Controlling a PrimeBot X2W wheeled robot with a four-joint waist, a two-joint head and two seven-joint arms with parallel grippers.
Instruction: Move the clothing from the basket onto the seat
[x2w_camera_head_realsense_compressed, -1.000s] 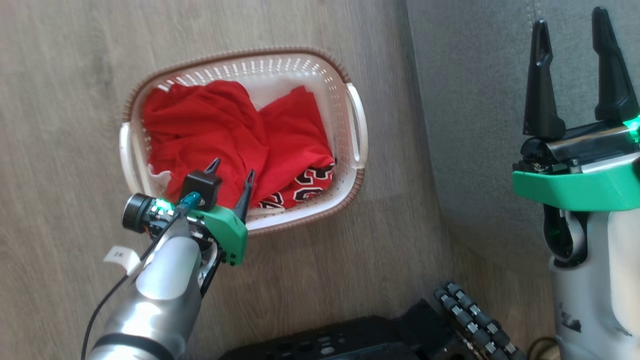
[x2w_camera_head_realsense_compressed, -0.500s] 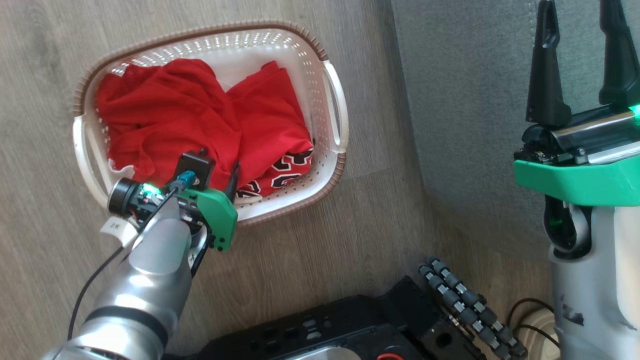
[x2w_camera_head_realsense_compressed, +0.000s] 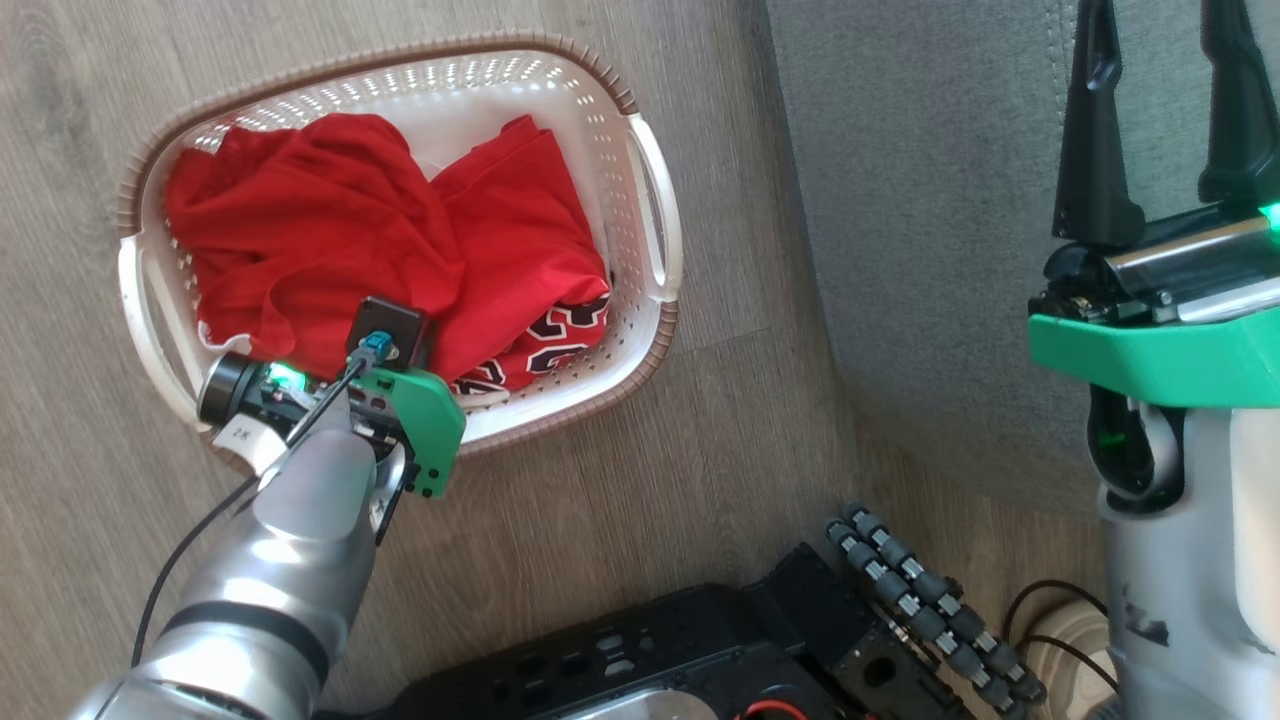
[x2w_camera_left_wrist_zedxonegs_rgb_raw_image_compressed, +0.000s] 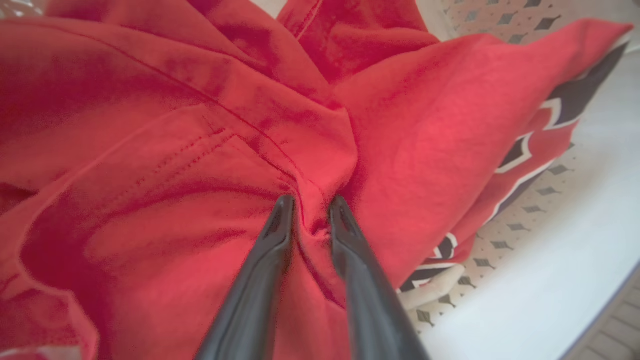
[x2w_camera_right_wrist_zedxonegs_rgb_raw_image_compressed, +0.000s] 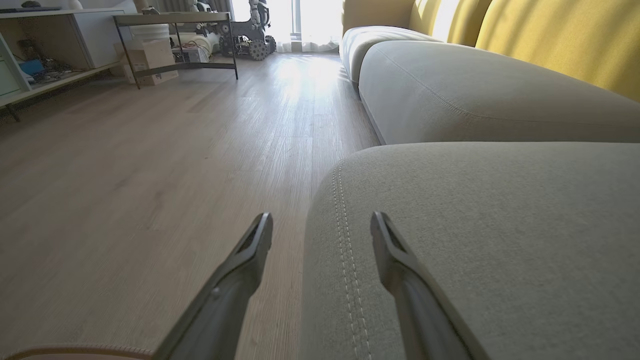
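Observation:
The red clothing (x2w_camera_head_realsense_compressed: 330, 230) lies crumpled in the cream basket (x2w_camera_head_realsense_compressed: 655, 230) on the wood floor. Black-and-white lettering shows at its near right corner. My left gripper (x2w_camera_head_realsense_compressed: 425, 345) is down in the near side of the pile. In the left wrist view its two dark fingers (x2w_camera_left_wrist_zedxonegs_rgb_raw_image_compressed: 280, 225) stand close together, and the left gripper (x2w_camera_left_wrist_zedxonegs_rgb_raw_image_compressed: 311, 210) has a fold of the clothing (x2w_camera_left_wrist_zedxonegs_rgb_raw_image_compressed: 425, 125) pinched between them. My right gripper (x2w_camera_head_realsense_compressed: 1165, 40) is open and holds nothing, up over the front edge of the grey seat (x2w_camera_head_realsense_compressed: 930, 200). The right wrist view shows the right gripper (x2w_camera_right_wrist_zedxonegs_rgb_raw_image_compressed: 322, 225) straddling the stitched edge of the seat (x2w_camera_right_wrist_zedxonegs_rgb_raw_image_compressed: 500, 225).
My black base (x2w_camera_head_realsense_compressed: 650, 660) and a roller wheel (x2w_camera_head_realsense_compressed: 930, 610) sit at the bottom of the head view, near the basket. Yellow back cushions (x2w_camera_right_wrist_zedxonegs_rgb_raw_image_compressed: 550, 40) rise behind the seat. A low metal-framed table (x2w_camera_right_wrist_zedxonegs_rgb_raw_image_compressed: 175, 30) and shelves stand far across the floor.
The head camera has shifted, so the basket sits further left in the picture. My left gripper has sunk into the clothing and its fingers have closed in on a fold. The right gripper stays open.

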